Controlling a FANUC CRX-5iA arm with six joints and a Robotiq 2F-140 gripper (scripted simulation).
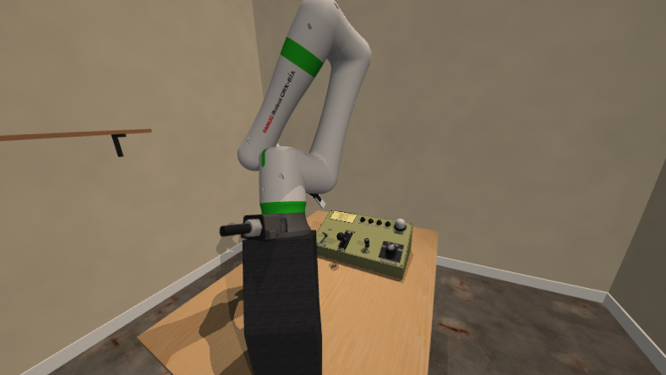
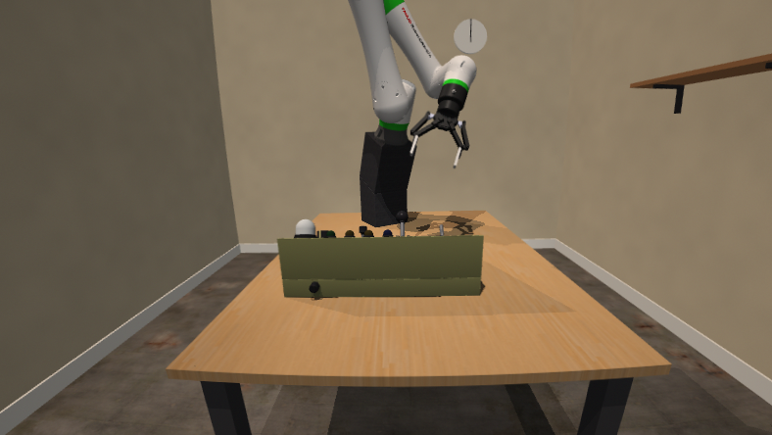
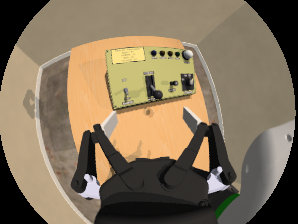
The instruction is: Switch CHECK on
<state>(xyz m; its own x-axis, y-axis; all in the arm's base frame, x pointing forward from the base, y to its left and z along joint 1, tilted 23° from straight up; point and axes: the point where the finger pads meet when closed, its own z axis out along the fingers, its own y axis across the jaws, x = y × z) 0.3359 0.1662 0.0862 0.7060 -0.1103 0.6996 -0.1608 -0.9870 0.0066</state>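
The green console sits on the table. Its labels are too small to read, so I cannot tell which control is CHECK. A thin metal toggle stands at the left in the wrist view. Right of it are a slotted lever with a black ball, a small black-tipped stick and a control on a black square plate. My gripper is open and empty, high above the table on the robot-base side of the console.
A white dome stands at a console corner, beside a row of several small dark knobs. A yellow label plate lies at the opposite corner. A black knob sticks out of the side facing the exterior camera.
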